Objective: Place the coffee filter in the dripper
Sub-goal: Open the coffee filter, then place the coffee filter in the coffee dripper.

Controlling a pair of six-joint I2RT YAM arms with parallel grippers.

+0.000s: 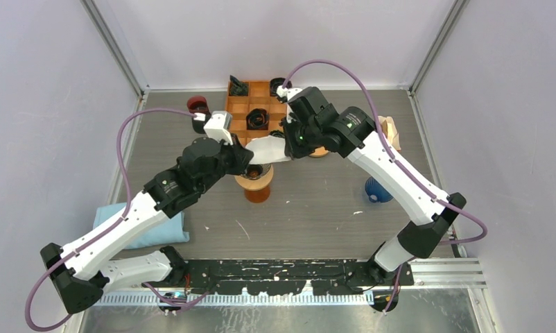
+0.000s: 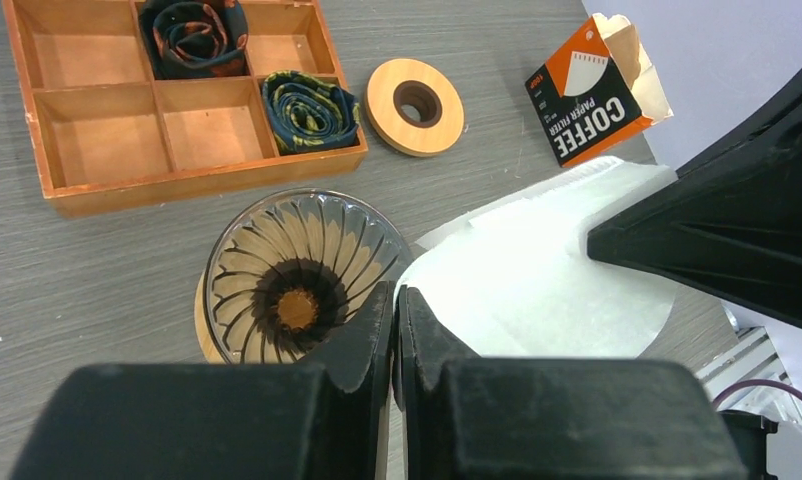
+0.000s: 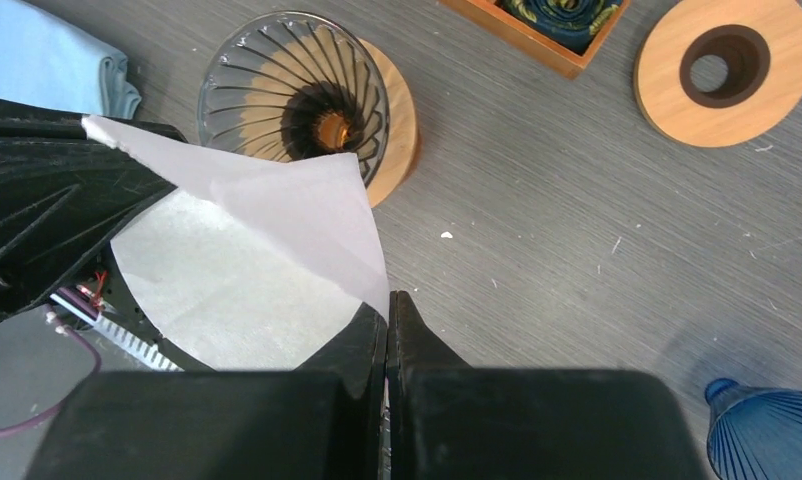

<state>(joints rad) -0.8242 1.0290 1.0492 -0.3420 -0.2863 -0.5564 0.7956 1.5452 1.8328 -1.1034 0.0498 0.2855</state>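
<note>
White, flimsy stuff: held the white paper coffee filter aloft just beside the ribbed glass dripper, pinched at opposite edges in the closed left gripper and closed right gripper, looked liable to tear under any outward tug.

Only the orange-and-black box at the far right carries words: "COFFEE" in big white letters, "PAPER FILTER" beside it.

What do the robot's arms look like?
The left arm and right arm have white tubes and black joints, each with a looping purple cable. The left hand and right hand have two black pointed fingers.
</note>
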